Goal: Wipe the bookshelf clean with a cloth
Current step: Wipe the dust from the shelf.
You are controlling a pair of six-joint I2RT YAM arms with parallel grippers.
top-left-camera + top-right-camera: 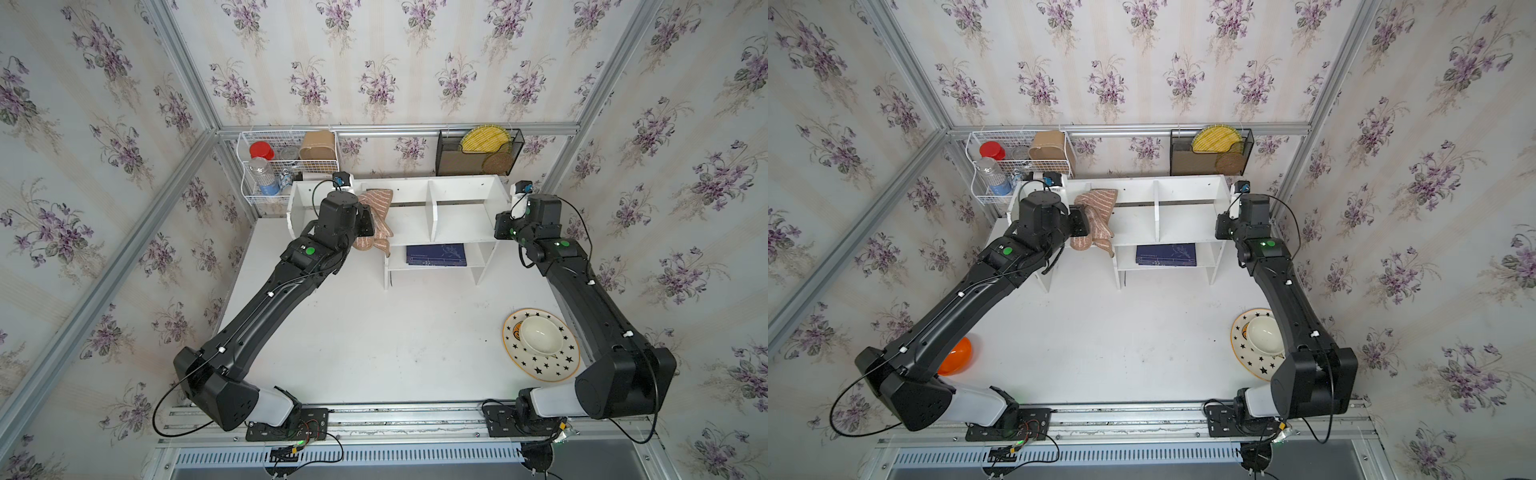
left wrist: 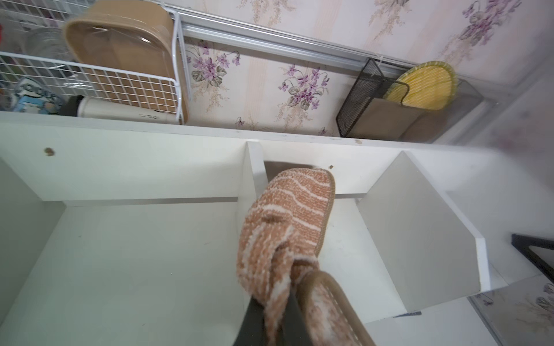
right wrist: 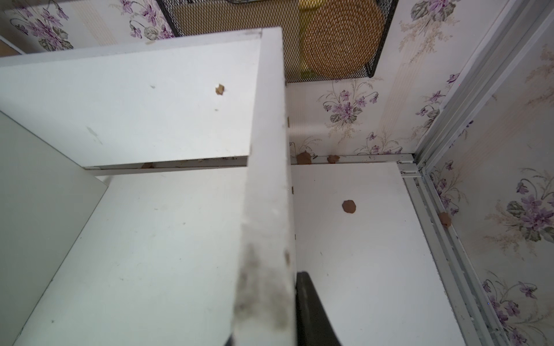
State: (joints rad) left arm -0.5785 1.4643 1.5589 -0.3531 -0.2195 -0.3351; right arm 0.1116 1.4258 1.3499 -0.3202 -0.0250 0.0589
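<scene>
Left end effector (image 2: 278,317) around cloth (image 2: 284,221) end, rest over divider (image 2: 251,167) of bookshelf (image 2: 120,254).

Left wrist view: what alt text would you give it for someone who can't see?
A tan striped cloth, pinched by the left tool, lies along a divider inside a white bookshelf. Behind it, against the flowered wall, are a white wire basket and a black mesh rack.

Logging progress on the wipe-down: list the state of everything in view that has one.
bookshelf: upright, brown-specked
cloth: bunched over a divider, held
left hand: shut on cloth
right hand: shut on bookshelf's end panel
book: flat on lower shelf
bowl: upright on plate
</scene>
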